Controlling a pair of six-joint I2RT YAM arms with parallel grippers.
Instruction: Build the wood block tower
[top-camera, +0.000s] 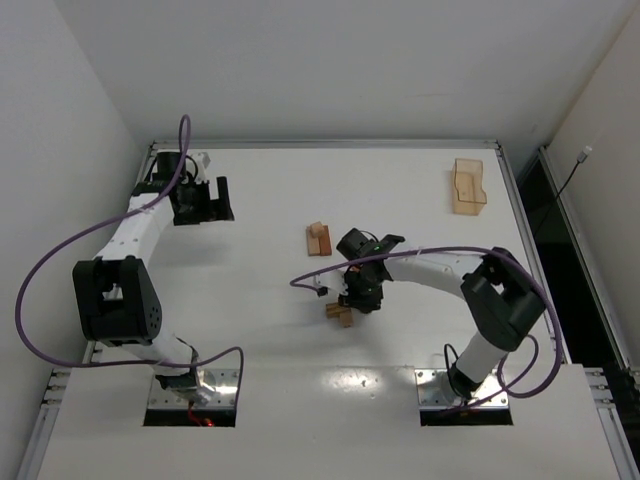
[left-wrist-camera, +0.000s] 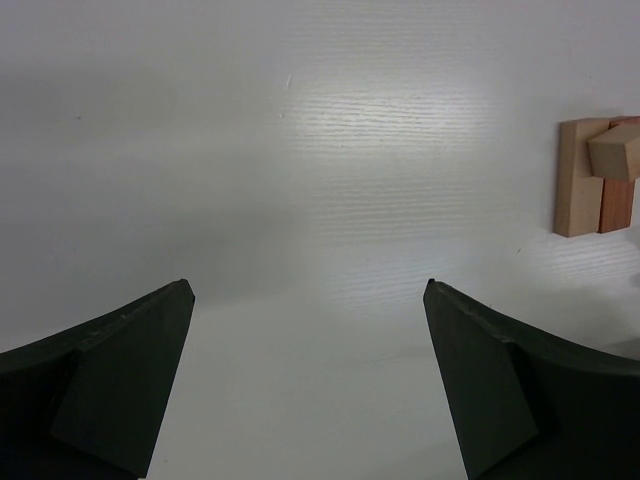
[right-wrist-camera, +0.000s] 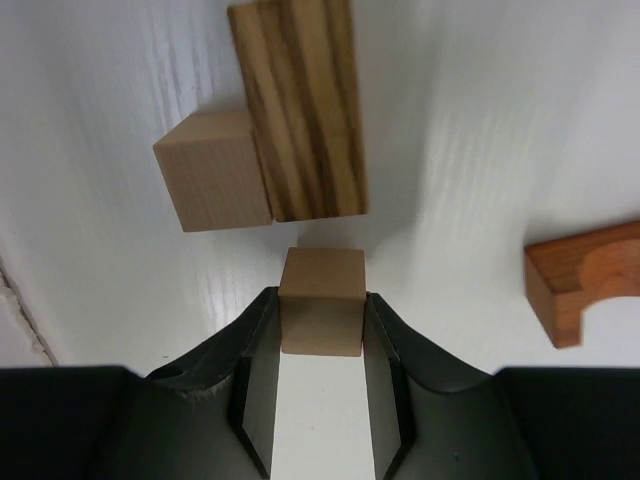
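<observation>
Inside right pincer (right-wrist-camera: 320, 300), wrist-view-only tan cube (right-wrist-camera: 321, 285)

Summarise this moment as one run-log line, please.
left fingers: open, empty | right fingers: closed on small cube | tower: barely started

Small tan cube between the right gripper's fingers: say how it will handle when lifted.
The cube looks like solid wood, so probably rigid and light. Its flat sides meet the fingers squarely, so it likely won't roll or twist.

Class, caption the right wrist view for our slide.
Right gripper clasping a tan cube beside three loose blocks.
</observation>
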